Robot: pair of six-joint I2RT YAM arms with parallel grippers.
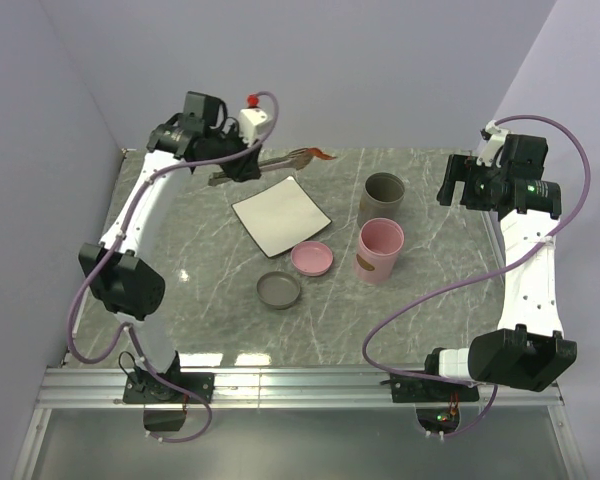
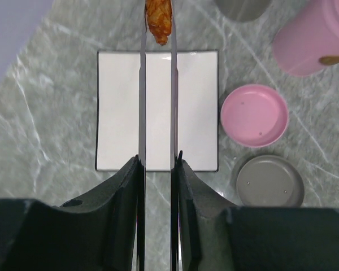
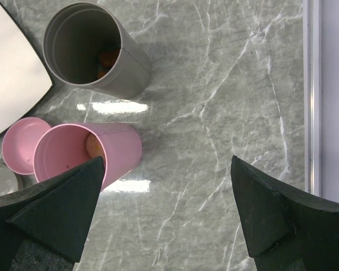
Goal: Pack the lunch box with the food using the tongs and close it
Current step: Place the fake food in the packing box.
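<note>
My left gripper is shut on the tongs, squeezing their two thin metal arms. The tips pinch a curved orange-brown piece of food held in the air beyond the far edge of the white plate. From above, the tongs point right from the left gripper, with the food at their tip. The lunch box stands open as a grey tub with orange food inside and a pink tub holding a pale ball. My right gripper hangs open, high at the right.
A pink lid and a grey lid lie on the marble table in front of the bare plate. The grey tub and pink tub stand right of the plate. Walls close in at the back and left.
</note>
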